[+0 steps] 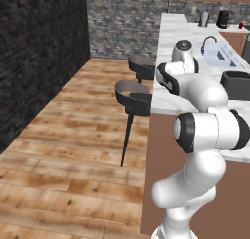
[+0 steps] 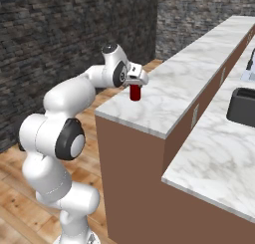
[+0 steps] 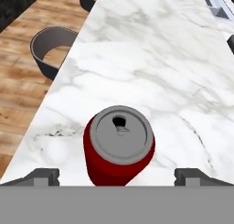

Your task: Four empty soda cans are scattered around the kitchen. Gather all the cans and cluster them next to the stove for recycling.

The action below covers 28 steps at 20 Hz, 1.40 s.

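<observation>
The end effector hangs open just above a red can, one finger on each side of it, so I think it is lined up to come down and grab the can. The can stands upright near the edge of the white bench, with two stools on the floor beside it. Its top has a small hole, and I cannot tell if anything is inside.

A red can with a grey top is standing on white, grey-veined marble counter beside brown wood floor.
</observation>
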Motion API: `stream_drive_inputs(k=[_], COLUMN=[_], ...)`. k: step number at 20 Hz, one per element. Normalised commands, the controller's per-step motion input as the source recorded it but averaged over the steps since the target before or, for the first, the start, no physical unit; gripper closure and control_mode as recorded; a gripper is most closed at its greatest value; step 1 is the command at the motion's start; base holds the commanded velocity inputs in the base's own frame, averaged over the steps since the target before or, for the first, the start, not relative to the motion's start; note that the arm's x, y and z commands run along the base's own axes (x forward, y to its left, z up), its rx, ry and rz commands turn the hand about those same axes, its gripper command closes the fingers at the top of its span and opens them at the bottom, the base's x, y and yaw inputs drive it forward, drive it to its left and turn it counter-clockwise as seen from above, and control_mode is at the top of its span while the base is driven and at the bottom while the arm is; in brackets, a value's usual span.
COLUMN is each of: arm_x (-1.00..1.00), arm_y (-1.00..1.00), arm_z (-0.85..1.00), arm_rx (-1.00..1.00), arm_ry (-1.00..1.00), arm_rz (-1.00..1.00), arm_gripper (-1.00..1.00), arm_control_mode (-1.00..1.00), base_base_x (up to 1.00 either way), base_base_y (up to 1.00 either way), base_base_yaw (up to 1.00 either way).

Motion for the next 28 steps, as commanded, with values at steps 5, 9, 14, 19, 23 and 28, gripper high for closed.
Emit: stream_drive_inputs(k=[5, 9, 14, 19, 23, 28], arm_x=[0.08, 0.06, 0.10, 0.16, 0.09, 0.03], arm_y=[-0.08, -0.08, -0.08, -0.04, 0.00, 0.00], arm_z=[-0.08, -0.11, -0.05, -0.01, -0.01, -0.03], arm_rx=[0.00, 0.00, 0.00, 0.00, 0.00, 0.00], arm_ry=[0.00, 0.00, 0.00, 0.00, 0.00, 0.00], arm_rz=[0.00, 0.00, 0.00, 0.00, 0.00, 0.00], arm_gripper=[-1.00, -1.00, -1.00, -1.00, 1.00, 1.00], arm_control_mode=[-1.00, -1.00, -1.00, -1.00, -1.00, -1.00], base_base_x=[0.00, 0.00, 0.00, 0.00, 0.00, 0.00], base_base_y=[0.00, 0.00, 0.00, 0.00, 0.00, 0.00], base_base_yaw=[0.00, 0.00, 0.00, 0.00, 0.00, 0.00])
